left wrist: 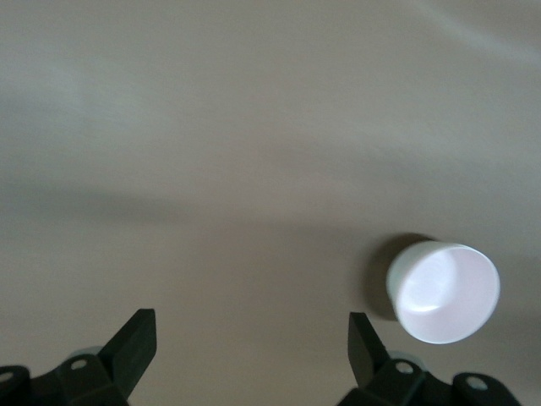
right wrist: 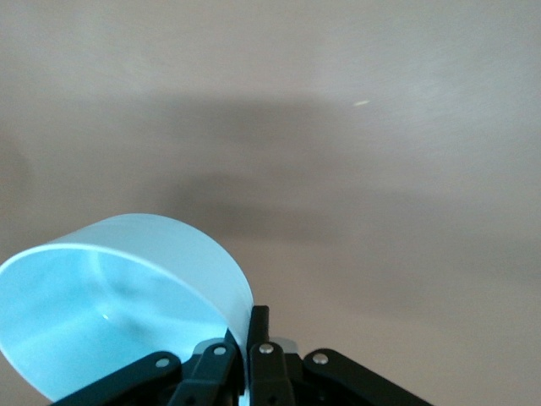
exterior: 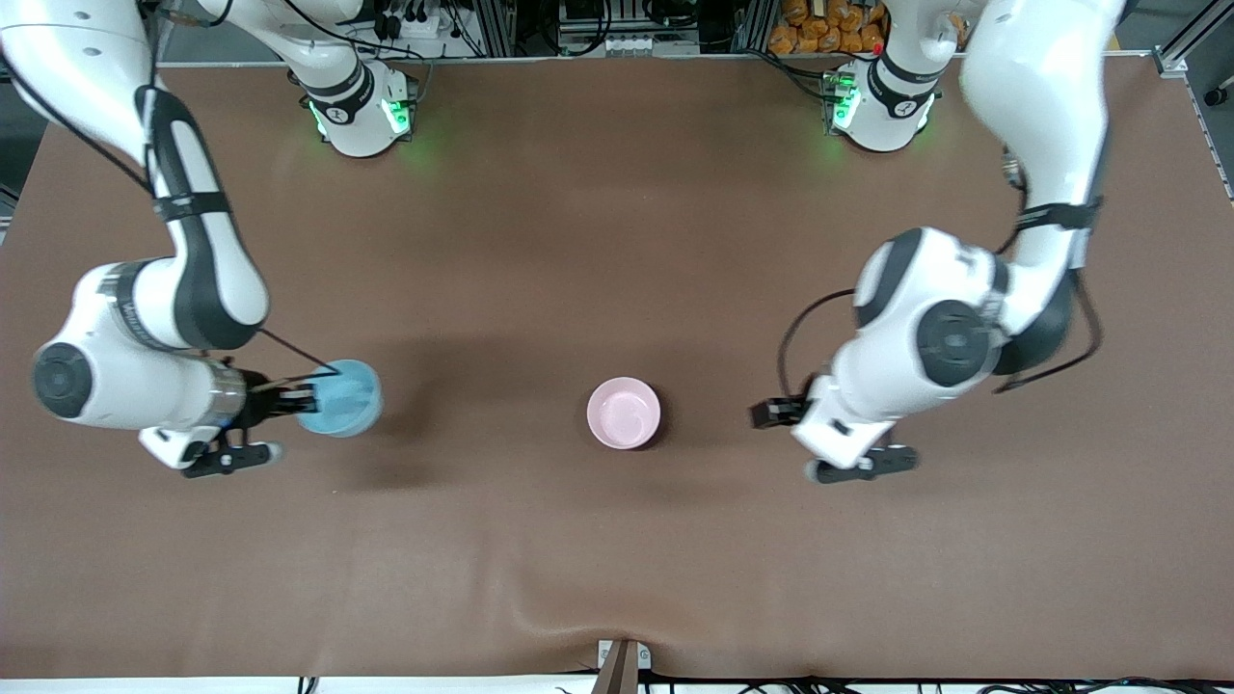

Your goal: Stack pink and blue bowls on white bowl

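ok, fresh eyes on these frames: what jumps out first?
The blue bowl, pinched by its rim in the right end effector at the right arm's end of the table. Then the pink bowl, alone mid-table. The left end effector is open and empty beside it, toward the left arm's end.

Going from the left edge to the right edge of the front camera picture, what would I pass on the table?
Right tool gripping the blue bowl → pink bowl → left tool, open and empty.
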Action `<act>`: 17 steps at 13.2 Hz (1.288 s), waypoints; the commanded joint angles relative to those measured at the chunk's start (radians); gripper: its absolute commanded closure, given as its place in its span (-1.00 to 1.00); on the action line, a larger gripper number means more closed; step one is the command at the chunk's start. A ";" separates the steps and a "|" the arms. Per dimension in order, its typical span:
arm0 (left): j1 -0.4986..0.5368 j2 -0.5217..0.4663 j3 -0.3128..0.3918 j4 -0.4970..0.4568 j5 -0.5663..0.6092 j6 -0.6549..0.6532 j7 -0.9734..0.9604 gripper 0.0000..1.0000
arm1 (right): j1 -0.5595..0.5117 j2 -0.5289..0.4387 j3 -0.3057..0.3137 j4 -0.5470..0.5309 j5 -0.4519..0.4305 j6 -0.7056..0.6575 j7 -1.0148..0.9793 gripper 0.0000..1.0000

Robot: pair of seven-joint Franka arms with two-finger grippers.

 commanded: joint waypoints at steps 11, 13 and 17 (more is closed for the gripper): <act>0.185 -0.351 0.083 -0.177 0.010 -0.199 0.418 -1.00 | 0.442 0.219 -0.006 0.215 0.050 0.182 0.862 1.00; 0.185 -0.463 0.142 -0.251 -0.007 -0.245 0.499 -1.00 | 0.466 0.265 -0.006 0.283 0.050 0.184 0.959 1.00; 0.174 -0.704 0.178 -0.385 -0.033 -0.363 0.505 -1.00 | 0.489 0.305 -0.005 0.299 0.212 0.260 1.057 1.00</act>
